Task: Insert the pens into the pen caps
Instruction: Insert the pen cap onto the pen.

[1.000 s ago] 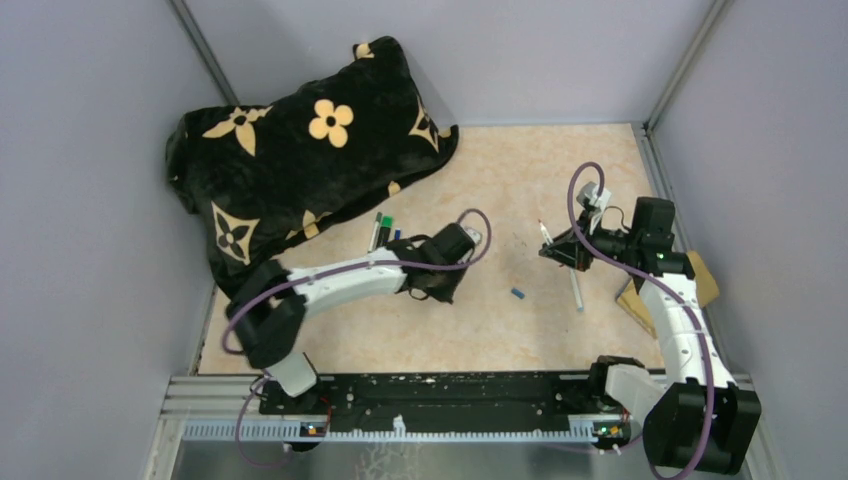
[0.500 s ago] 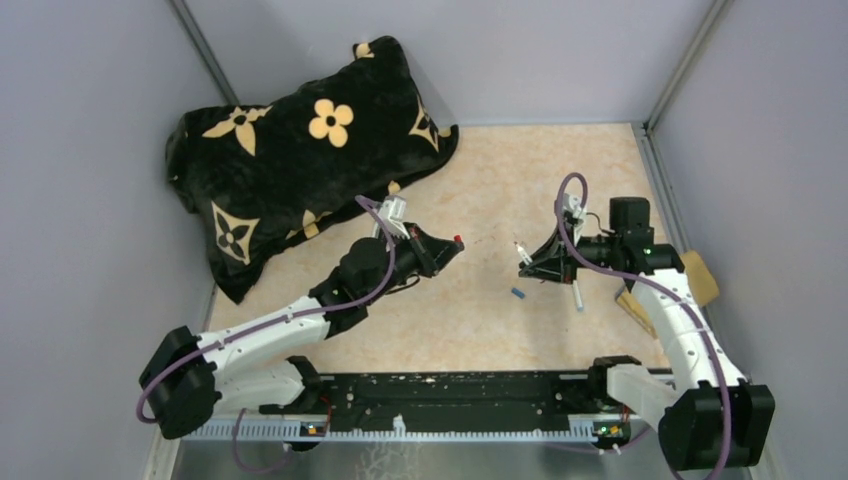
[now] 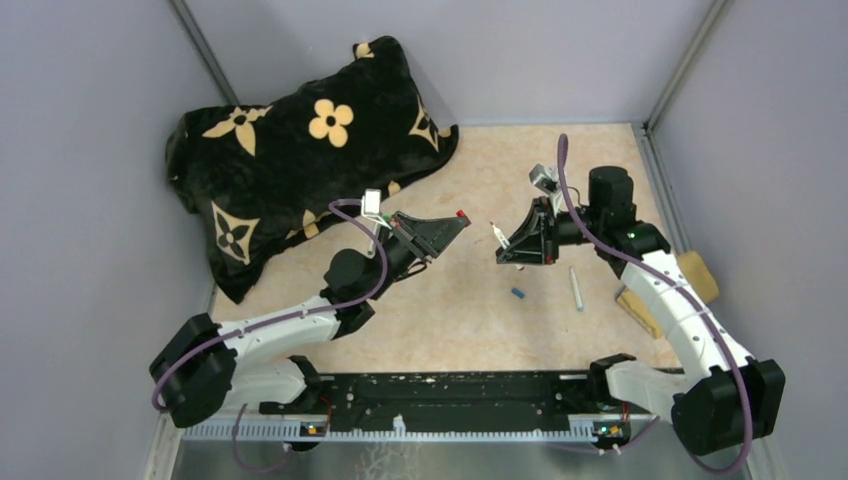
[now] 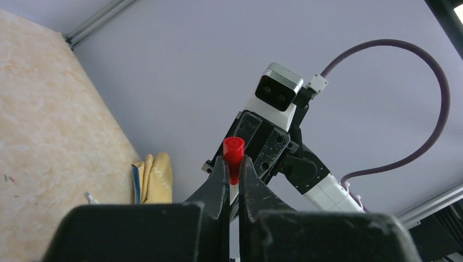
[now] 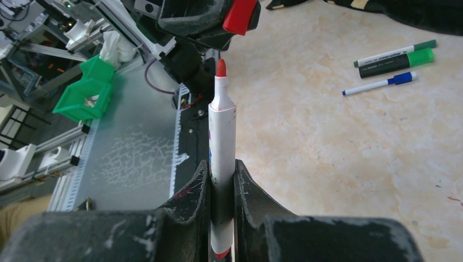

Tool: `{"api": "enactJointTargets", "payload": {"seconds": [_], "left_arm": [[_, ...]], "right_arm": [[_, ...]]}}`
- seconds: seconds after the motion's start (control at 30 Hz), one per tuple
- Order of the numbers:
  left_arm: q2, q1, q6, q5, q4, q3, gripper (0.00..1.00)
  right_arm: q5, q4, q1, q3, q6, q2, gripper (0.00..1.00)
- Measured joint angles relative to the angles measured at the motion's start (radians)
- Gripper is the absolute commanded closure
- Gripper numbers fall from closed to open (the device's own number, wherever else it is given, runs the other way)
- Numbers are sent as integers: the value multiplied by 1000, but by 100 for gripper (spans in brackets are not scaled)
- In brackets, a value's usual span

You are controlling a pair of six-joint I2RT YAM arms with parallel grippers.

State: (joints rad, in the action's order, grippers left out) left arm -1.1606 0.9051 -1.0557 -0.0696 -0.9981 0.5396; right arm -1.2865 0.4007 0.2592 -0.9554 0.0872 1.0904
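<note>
The table (image 3: 520,170) is closed in by grey walls (image 3: 80,200) on the left, the far and the right side. A black blanket (image 3: 300,150) with tan flowers fills the far left corner and reaches the left wall. A folded tan-yellow cloth lies at the right edge, close beside the right arm. Between them the middle and the far right part of the surface are open, and both arms are lifted there, with their tips turned toward each other and a small gap between. The left gripper (image 3: 455,218) is pressed together on a red cap (image 3: 459,214), a short stub that stands out beyond the fingertips. The right gripper (image 3: 508,252) pinches a white pen (image 3: 495,234) by its barrel. This pen has a bare, pointed red nib and a red rear end, and the nib aims at the red cap without touching it. On the table below lies a blue cap (image 3: 518,293), and a little to the right of it, apart, a pale pen (image 3: 576,288). The right wrist view shows three more pens lying close together: a thin green-ended pen (image 5: 393,52), a thick black marker (image 5: 396,61) with a green end, and a thin blue-capped pen (image 5: 382,83).
</note>
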Motion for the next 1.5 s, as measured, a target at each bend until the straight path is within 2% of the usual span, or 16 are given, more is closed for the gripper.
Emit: {"api": "enactJointTargets", "payload": {"seconds": [0.2, 0.5, 1.5], "left_arm": [[-80, 0, -22, 26, -106, 2, 100], [-116, 0, -16, 47, -177, 6, 100], [-154, 2, -5, 121, -215, 19, 100]], "right_arm": [[-13, -80, 23, 0, -110, 1, 100], [-22, -150, 51, 54, -176, 6, 100], [-15, -177, 74, 54, -197, 34, 100]]}}
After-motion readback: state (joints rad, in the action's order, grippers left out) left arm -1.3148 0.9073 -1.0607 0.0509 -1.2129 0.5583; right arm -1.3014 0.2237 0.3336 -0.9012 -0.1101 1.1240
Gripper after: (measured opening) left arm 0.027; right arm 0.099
